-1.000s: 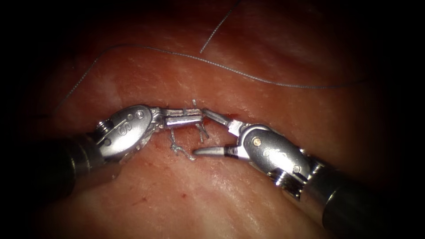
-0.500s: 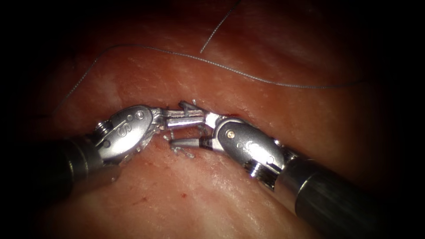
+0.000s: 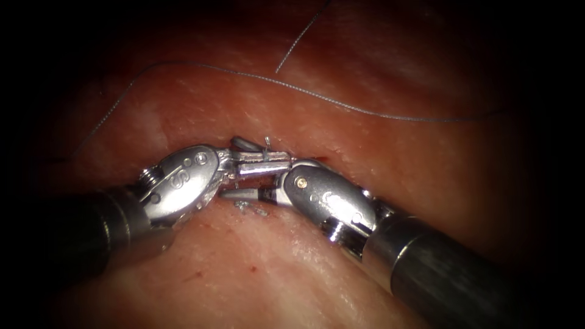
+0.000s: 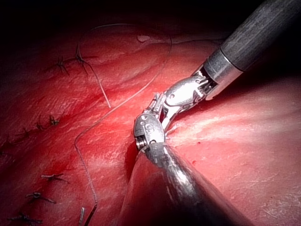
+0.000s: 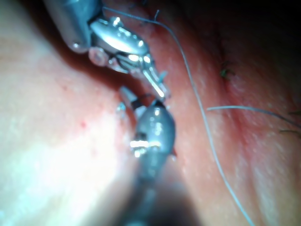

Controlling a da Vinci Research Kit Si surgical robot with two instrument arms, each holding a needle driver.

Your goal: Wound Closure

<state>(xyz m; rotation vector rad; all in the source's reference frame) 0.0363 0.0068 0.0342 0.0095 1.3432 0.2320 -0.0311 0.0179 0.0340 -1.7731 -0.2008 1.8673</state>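
My left tool [image 3: 285, 162] lies over the cut [image 3: 320, 161] in the tissue [image 3: 292, 262], jaws shut on a short thread end [image 3: 267, 142] that stands up from them. My right tool [image 3: 231, 169] comes in from the right with jaws open, one jaw above and one below the left tool's jaws, nothing gripped between them. Knotted thread tails [image 3: 251, 209] lie just below the jaws. The left wrist view has the left tool [image 4: 149, 132] tip to tip with the right tool [image 4: 186, 94]. The right wrist view has the right tool [image 5: 134, 101] beneath the left tool [image 5: 123, 40].
A long loose thread [image 3: 317, 95] runs across the tissue above the tools, and a second strand [image 3: 298, 39] rises toward the top edge. Several finished stitches [image 4: 51, 121] sit along the tissue in the left wrist view. Red fluid [image 4: 129, 155] wets the cut's edge.
My right tool slid left along the cut, its open jaws now straddling the left tool's jaws. The left tool shifted slightly right, still shut on the thread.
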